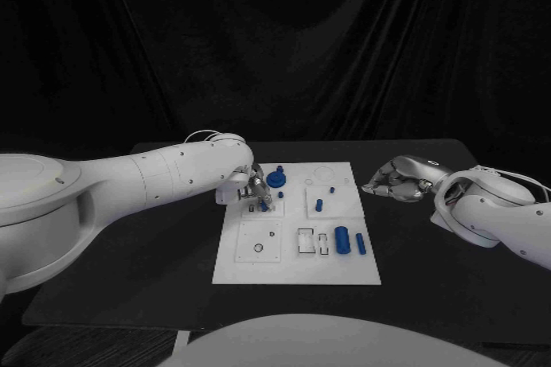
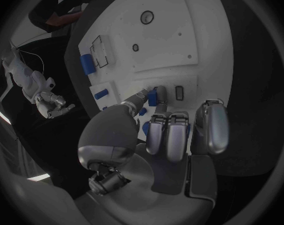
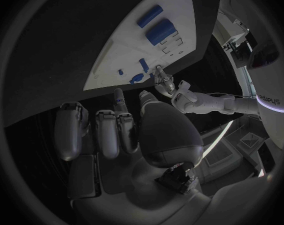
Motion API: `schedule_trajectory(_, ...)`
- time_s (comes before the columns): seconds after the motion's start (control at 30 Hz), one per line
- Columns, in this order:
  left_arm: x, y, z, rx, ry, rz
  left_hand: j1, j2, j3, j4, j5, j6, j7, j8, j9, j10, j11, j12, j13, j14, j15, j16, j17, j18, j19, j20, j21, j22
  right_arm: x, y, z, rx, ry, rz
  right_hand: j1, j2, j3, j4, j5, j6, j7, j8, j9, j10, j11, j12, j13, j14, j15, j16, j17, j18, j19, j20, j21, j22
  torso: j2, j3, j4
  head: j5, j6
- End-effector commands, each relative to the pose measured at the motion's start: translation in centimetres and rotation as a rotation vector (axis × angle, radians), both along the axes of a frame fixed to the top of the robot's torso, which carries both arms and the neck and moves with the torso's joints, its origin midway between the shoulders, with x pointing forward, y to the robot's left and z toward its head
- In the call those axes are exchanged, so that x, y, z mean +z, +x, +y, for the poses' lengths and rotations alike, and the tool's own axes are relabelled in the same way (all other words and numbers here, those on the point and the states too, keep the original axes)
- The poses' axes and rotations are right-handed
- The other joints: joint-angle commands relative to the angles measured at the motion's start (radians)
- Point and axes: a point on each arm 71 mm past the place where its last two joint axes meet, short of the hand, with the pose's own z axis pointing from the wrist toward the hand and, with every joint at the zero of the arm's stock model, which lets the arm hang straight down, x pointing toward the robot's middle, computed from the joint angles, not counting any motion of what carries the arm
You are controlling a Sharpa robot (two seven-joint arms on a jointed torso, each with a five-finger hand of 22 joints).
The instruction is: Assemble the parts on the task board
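The white task board point(image 1: 293, 267) lies in the middle of the black table. My left hand point(image 1: 248, 187) hovers over its far left part and pinches a small blue part point(image 2: 153, 96) between thumb and finger, right beside a small rectangular slot point(image 2: 179, 91). A blue knob point(image 1: 279, 177) stands just behind the hand. Small blue pegs point(image 1: 314, 202) stand further right. Two blue cylinders point(image 1: 342, 238) lie side by side near the board's right edge. My right hand point(image 1: 396, 178) rests off the board's far right corner, fingers curled in on nothing.
Round and rectangular recesses point(image 1: 259, 247) mark the board's near left part. A framed slot point(image 1: 306, 241) lies beside the cylinders. Black table point(image 1: 436, 255) stretches to the right of the board, and a dark curtain hangs behind.
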Motion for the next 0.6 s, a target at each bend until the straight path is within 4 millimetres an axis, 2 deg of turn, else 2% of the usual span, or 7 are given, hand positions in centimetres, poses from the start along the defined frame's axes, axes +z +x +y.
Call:
schedule_trajectory(0.03, -0.14, -0.15, -0.13, -0.015, -0.002, 0.013, -0.017, -0.015, -0.025, 0.019, -0.012, -0.005, 0.006, -0.016, -0.009, 0.104, 0.011, 0.003, 0.263, 0.106, 0.007, -0.004, 0.263, 0.013, -0.006, 0.005, -0.006, 0.184, -0.12, -0.03, -0.11, -0.013, -0.006, 0.004, 0.01, 0.003, 0.005, 0.002, 0.006, -0.005, 0.0, -0.002, 0.0, 0.106, 0.005, 0.004, 0.263, 0.078, 0.006, -0.006, 0.136, 0.021, 0.009, 0.005, -0.004, 0.191, 0.0, 0.0, -0.0004, 0.001, 0.0)
schedule_trajectory(0.17, -0.14, -0.13, -0.07, -0.022, 0.01, 0.007, -0.052, -0.028, -0.086, 0.065, -0.071, 0.001, 0.014, -0.039, -0.024, 0.104, 0.018, 0.003, 0.263, 0.106, 0.013, -0.004, 0.263, 0.013, -0.006, 0.012, -0.008, 0.184, -0.14, -0.03, -0.11, -0.012, -0.007, 0.005, 0.01, 0.002, 0.004, 0.002, 0.006, -0.005, 0.0, -0.002, 0.0, 0.106, 0.005, 0.004, 0.263, 0.078, 0.006, -0.006, 0.136, 0.021, 0.009, 0.005, -0.004, 0.191, 0.0, 0.0, -0.0001, 0.002, 0.0)
schedule_trajectory(0.43, -0.14, -0.13, 0.03, -0.024, 0.018, 0.004, -0.074, -0.036, -0.135, 0.098, -0.081, 0.006, 0.017, -0.052, -0.028, 0.104, 0.021, 0.003, 0.263, 0.106, 0.015, -0.004, 0.263, 0.013, -0.003, 0.014, -0.007, 0.185, -0.17, -0.01, -0.12, -0.011, -0.009, 0.008, 0.01, 0.002, 0.004, 0.002, 0.006, -0.005, 0.0, -0.002, 0.0, 0.106, 0.005, 0.004, 0.263, 0.078, 0.006, -0.006, 0.136, 0.021, 0.009, 0.005, -0.004, 0.191, 0.0, -0.0001, 0.0, 0.004, 0.0)
schedule_trajectory(0.6, -0.11, -0.1, 0.11, -0.021, 0.023, -0.003, -0.075, -0.034, -0.15, 0.106, -0.081, 0.012, 0.014, -0.044, -0.018, 0.104, 0.019, 0.003, 0.263, 0.106, 0.015, -0.004, 0.263, 0.012, 0.001, 0.014, -0.002, 0.186, -0.18, -0.01, -0.15, -0.012, -0.009, 0.009, 0.01, 0.001, 0.004, 0.002, 0.006, -0.005, 0.0, -0.002, 0.0, 0.106, 0.005, 0.004, 0.263, 0.079, 0.006, -0.006, 0.136, 0.021, 0.009, 0.005, -0.004, 0.191, 0.0, -0.0001, 0.0001, 0.005, 0.0)
